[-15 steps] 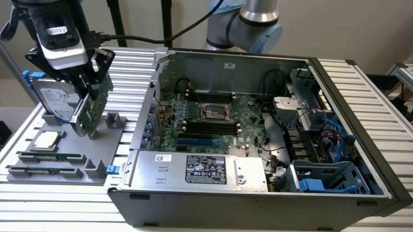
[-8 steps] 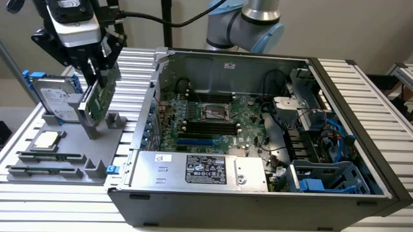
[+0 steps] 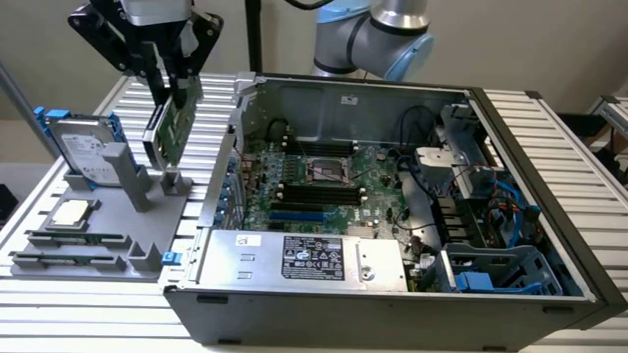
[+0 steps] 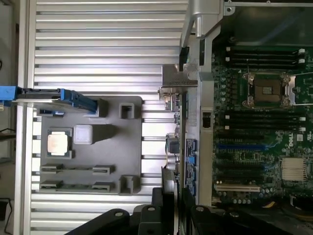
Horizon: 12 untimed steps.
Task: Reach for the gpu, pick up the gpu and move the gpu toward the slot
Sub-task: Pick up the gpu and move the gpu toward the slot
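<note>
Hanging upright, gpu [image 3: 173, 121] gripped above tray [image 3: 98, 250].

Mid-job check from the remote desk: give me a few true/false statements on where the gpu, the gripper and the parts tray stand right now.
1. The gripper is shut on the gpu. True.
2. The gpu is seated in a motherboard slot. False: it hangs upright over the grey parts tray, outside the computer case.
3. The hard drive with blue rails stands on edge in the tray. True.
4. The tray sits at the exterior view's right of the case. False: it sits at the exterior view's left.
5. A processor chip lies flat on the tray. True.
6. The case has its side panel on. False: it is open, with the motherboard exposed.
</note>
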### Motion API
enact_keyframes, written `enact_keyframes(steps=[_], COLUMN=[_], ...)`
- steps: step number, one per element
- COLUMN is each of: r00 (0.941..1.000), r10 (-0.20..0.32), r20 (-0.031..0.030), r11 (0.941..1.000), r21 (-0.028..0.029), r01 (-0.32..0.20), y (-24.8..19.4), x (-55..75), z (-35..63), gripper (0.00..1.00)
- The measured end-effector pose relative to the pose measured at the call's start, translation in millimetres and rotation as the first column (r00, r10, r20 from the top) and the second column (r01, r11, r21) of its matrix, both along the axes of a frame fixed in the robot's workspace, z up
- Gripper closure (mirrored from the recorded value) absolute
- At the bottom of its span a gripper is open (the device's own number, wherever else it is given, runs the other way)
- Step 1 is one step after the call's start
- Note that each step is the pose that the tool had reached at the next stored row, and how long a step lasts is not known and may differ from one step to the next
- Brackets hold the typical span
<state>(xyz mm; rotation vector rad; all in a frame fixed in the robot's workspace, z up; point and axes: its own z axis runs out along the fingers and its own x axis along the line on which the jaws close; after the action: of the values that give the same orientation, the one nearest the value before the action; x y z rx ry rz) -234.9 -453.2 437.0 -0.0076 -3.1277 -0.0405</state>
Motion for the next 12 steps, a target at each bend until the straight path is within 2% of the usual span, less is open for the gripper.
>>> enact_keyframes(steps=[5, 12], r00=[1.0000, 0.9999], r10=[0.000, 0.000], r20=[-0.0070, -0.0155], r11=[0.9999, 0.9999], r21=[0.0101, 0.0117], r01=[0.000, 0.000], y=[-0.4, -0.5], x=[22.8, 54.7], z=[14.4, 14.8], gripper=[0.74, 0.74])
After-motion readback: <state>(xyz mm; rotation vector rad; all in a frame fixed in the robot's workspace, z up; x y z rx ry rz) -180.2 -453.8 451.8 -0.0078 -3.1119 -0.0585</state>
